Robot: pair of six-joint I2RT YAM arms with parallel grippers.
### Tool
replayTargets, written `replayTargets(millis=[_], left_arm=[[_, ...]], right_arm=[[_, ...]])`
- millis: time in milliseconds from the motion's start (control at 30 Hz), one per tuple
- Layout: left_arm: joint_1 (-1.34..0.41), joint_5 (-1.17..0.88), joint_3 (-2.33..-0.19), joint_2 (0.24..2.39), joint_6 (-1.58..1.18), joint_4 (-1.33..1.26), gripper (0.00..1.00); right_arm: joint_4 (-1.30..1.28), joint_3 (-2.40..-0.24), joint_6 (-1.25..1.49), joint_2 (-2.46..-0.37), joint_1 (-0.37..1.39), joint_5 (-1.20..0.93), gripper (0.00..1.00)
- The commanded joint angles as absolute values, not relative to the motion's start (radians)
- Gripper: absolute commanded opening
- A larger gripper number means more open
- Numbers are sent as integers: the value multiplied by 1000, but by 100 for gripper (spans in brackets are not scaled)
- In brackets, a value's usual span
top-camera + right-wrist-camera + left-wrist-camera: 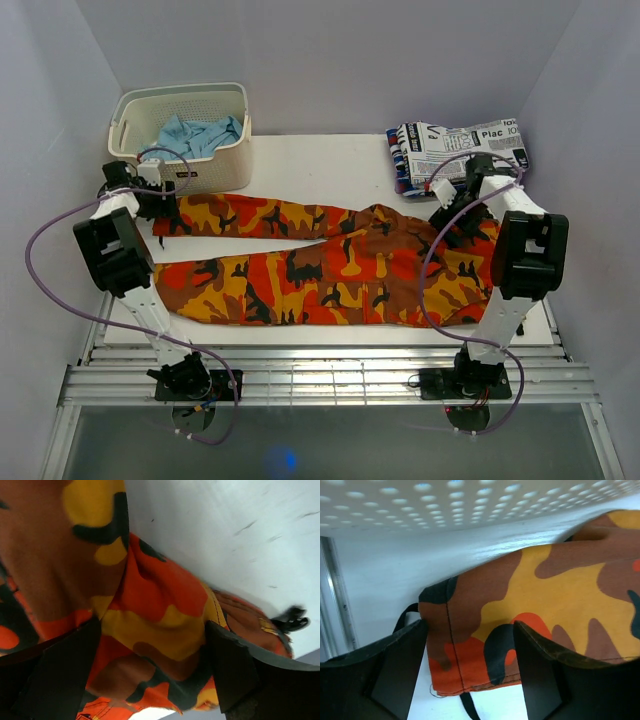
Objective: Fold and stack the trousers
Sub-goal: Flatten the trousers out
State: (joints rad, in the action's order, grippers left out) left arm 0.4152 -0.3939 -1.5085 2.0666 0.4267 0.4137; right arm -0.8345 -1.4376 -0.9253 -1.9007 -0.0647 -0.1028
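Inside left pincer (pixel 470 650): trousers (pixel 330 270) cuff (pixel 465 630) is lying | right pincer (pixel 152 655) is straddling waistband (pixel 220 610) | both gaping, likely readying a fold.

The trousers (pixel 330 275) were matt woven cloth with stitched hems. The table (pixel 320 165) looked smooth, white and slightly glossy; the basket (pixel 215 165) was perforated plastic.

Left claw (pixel 470 647) gapes wide; right claw (pixel 152 652) gapes wide too.
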Motion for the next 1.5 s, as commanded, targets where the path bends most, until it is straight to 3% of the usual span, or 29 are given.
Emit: replayTargets(millis=[0,133,200,233,267,300,333,500,633,833,867,933,967,1100,1200,1467], left_arm=[[416,-351,-1499,2066,341,363,79],[416,-354,-1496,2105,351,460,63],[420,-359,-1491,2105,354,500,36],[420,-359,-1493,2102,357,515,36],[426,-371,-1496,2097,359,531,29],[428,-394,-1509,2091,359,544,10],[433,-412,-1517,2070,357,569,3],[474,-530,-1551,1951,403,612,0],[554,-648,-1539,1858,495,678,0],[646,-735,-1416,1737,733,739,0],[644,-762,-1387,1730,762,750,3],[631,-790,-1371,1723,817,782,22],[603,-808,-1361,1721,830,788,38],[444,-769,-1326,1689,936,805,69],[278,-704,-1301,1658,951,729,80],[-64,-464,-1546,1877,963,686,83]], right_arm=[[-761,-1341,-945,-1888,-60,-35,87],[-712,-1246,-1008,-1858,-52,-9,69],[-675,-1221,-1034,-1841,-52,-5,45],[-675,-1224,-1034,-1839,-51,14,38],[-673,-1235,-1034,-1838,-52,24,29],[-676,-1249,-1032,-1835,-52,23,19],[-678,-1282,-1029,-1821,-52,15,8],[-666,-1307,-1073,-1648,-54,-41,8],[-564,-1123,-1229,-1438,-55,-37,8],[-324,-660,-1565,-1090,-54,-9,8],[-295,-599,-1613,-1045,-54,-9,8],[-232,-426,-1711,-924,-54,-21,8],[-172,-370,-1805,-885,-54,-29,8],[-106,-166,-1980,-691,-60,-113,8],[-98,-66,-2090,-631,-58,-170,8],[-118,-66,-2089,-679,-60,-147,8]])
